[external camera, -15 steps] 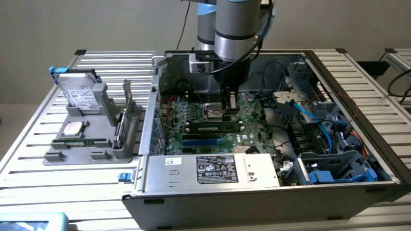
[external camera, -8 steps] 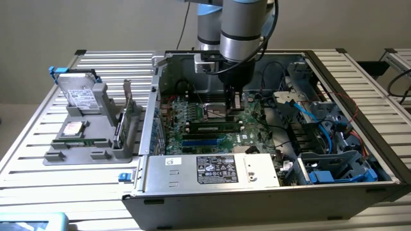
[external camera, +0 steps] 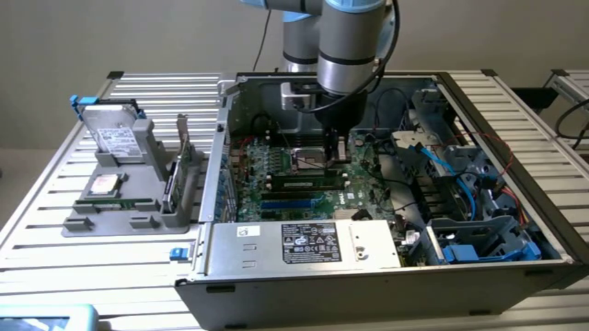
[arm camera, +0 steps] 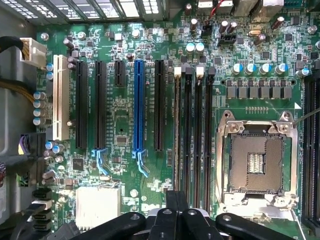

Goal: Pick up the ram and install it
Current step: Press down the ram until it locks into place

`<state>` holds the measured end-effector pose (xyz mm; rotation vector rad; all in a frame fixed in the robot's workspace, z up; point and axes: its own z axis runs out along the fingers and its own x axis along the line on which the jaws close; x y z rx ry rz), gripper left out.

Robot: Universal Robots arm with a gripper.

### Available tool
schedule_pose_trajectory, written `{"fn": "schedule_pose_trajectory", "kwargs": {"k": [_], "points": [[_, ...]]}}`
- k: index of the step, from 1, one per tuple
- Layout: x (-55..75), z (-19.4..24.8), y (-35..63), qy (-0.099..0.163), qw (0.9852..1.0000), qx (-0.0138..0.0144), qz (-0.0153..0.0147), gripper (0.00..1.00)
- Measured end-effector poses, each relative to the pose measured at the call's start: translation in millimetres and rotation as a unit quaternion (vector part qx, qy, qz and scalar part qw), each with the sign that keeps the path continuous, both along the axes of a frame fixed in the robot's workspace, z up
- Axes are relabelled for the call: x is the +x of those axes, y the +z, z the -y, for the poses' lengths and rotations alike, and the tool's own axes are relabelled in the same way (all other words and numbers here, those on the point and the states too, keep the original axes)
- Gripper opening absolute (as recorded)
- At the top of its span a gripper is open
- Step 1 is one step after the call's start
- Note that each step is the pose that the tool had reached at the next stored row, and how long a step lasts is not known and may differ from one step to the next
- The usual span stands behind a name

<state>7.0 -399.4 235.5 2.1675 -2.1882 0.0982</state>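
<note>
The black gripper (arm camera: pixel 176 212) hangs closed and empty over the green motherboard (arm camera: pixel 125 115) inside the open grey computer case (external camera: pixel 304 276); just below its jaws the thin green ram stick (external camera: pixel 304 184) lies in a black slot, apparently installed; nothing evidently remains.

We've got a slatted aluminium table (external camera: pixel 55 214) carrying everything here. Sitting directly on it is the open PC case (external camera: pixel 368 276), lying on its side and taking up the middle and the exterior view's right. Just beside it, toward the exterior view's left, is a grey parts holder (external camera: pixel 120 224) resting flat on the slats. A teal-ish object (external camera: pixel 46 318) pokes in at the near corner; we can't tell what it is.
</note>
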Motion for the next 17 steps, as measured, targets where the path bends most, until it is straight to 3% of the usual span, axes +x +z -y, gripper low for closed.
{"fn": "schedule_pose_trajectory", "kwargs": {"k": [17], "points": [[-0.6,0.2,-2.9,-0.009,1.0000,0.0010,0.0011,0.11]]}}
